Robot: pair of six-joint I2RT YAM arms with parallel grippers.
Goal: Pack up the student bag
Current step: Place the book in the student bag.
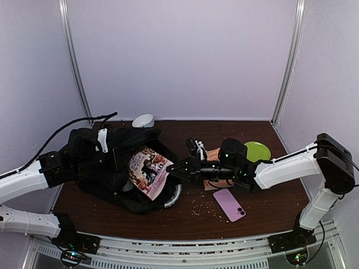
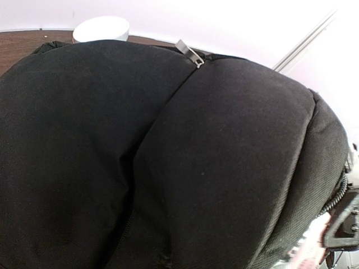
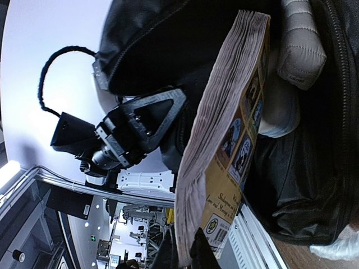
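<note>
The student bag [image 1: 95,165], a large black fabric backpack, lies open at the left of the table and fills the left wrist view [image 2: 168,157]. My right gripper [image 1: 175,167] is shut on the lower edge of a paperback book [image 1: 148,171] and holds it in the bag's mouth. In the right wrist view the fingertips [image 3: 202,252] pinch the book [image 3: 224,140] by its barcode corner. My left gripper [image 1: 59,162] is at the bag's left edge and seems shut on its fabric. Its own fingers are hidden in its wrist view.
A white bowl [image 1: 143,120] stands behind the bag. A green plate [image 1: 257,150] lies at the right. A pink phone [image 1: 229,204] and an orange book [image 1: 217,184] lie by my right arm. Crumbs [image 1: 199,208] are scattered at the front.
</note>
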